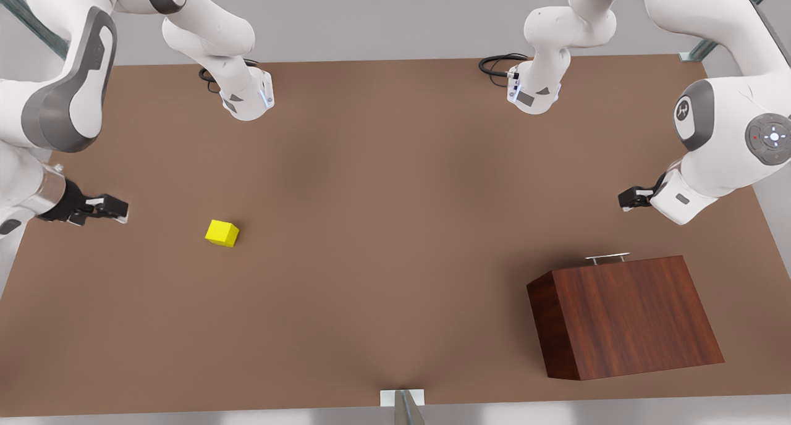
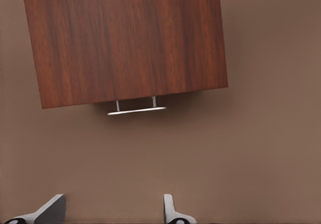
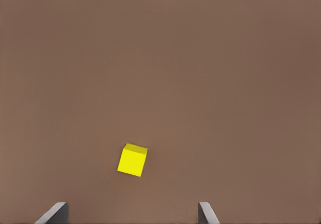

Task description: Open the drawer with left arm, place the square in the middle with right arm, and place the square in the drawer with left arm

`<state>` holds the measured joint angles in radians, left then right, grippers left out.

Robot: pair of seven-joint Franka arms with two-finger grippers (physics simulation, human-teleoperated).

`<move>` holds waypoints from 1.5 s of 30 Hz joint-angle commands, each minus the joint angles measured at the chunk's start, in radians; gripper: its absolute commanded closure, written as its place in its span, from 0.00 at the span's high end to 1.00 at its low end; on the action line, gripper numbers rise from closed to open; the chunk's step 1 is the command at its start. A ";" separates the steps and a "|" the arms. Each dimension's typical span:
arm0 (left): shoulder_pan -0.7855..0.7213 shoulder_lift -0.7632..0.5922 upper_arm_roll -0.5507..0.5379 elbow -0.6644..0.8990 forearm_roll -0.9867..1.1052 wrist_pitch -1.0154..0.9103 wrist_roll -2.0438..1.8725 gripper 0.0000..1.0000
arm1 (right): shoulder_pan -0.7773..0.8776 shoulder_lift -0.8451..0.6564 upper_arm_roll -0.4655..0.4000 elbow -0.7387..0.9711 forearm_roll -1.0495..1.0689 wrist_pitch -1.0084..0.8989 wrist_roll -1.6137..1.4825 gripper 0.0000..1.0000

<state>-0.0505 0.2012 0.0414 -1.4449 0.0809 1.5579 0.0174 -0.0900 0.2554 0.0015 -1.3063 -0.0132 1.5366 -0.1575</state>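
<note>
Dark reddish wood is marking the cabinet (image 1: 624, 317), which is sitting near the tabletop (image 1: 383, 227) corner at the front view's lower right, its drawer shut and its silver handle (image 2: 136, 110) pointing at the left gripper (image 1: 631, 198). That gripper is hovering near the handle with jaws spread. The yellow square (image 1: 222, 233) is lying toward the opposite edge, apart from the right gripper (image 1: 111, 210), also spread and empty. I judge the opening step is just beginning: the left gripper needs to descend and close on the handle
</note>
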 commanded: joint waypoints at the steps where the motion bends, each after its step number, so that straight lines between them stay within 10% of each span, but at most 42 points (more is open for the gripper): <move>1: 0.000 0.000 0.000 0.000 0.013 -0.001 -0.001 1.00 | 0.003 0.004 0.000 -0.001 -0.004 0.008 -0.001 1.00; 11: 0.018 -0.318 0.029 -0.716 0.004 0.768 -1.094 1.00 | 0.233 0.047 0.003 -0.157 0.005 0.191 0.326 1.00; 15: 0.047 -0.333 0.029 -0.888 0.002 1.018 -1.163 1.00 | 0.242 -0.122 0.034 -0.522 0.010 0.310 0.633 1.00; 26: 0.052 -0.194 0.032 -0.898 0.000 1.150 -1.403 1.00 | 0.132 -0.136 0.025 -0.981 0.015 0.839 0.855 1.00; 45: 0.061 -0.023 0.035 -0.859 0.002 1.291 -1.542 1.00 | 0.065 0.019 -0.018 -1.074 0.010 1.117 0.771 1.00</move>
<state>0.0107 0.1794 0.0761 -2.3041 0.0844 2.8486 -1.5345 -0.0246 0.2783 -0.0169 -2.3808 -0.0031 2.6538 0.6072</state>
